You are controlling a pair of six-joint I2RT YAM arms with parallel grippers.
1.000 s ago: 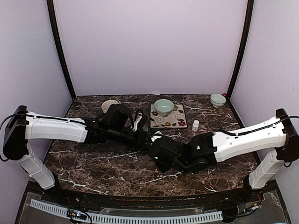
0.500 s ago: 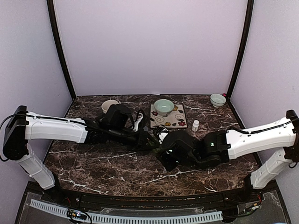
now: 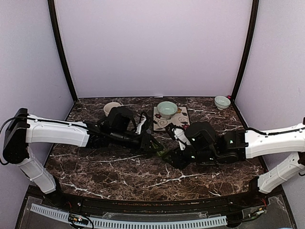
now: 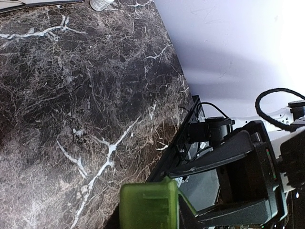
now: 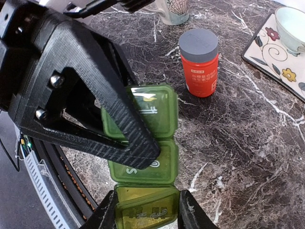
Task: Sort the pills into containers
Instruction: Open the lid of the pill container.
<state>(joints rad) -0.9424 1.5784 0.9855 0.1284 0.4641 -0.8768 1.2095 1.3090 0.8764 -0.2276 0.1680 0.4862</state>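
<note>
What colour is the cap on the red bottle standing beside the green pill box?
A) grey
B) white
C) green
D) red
A: in the right wrist view the red bottle stands upright beside the pill box, and its cap is grey.

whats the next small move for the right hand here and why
Probably open the right hand gently to let go of the pill box's end compartment. Its fingers flank that end, and the left hand holds the strip from the other side, so it looks steadied for the release.
</note>
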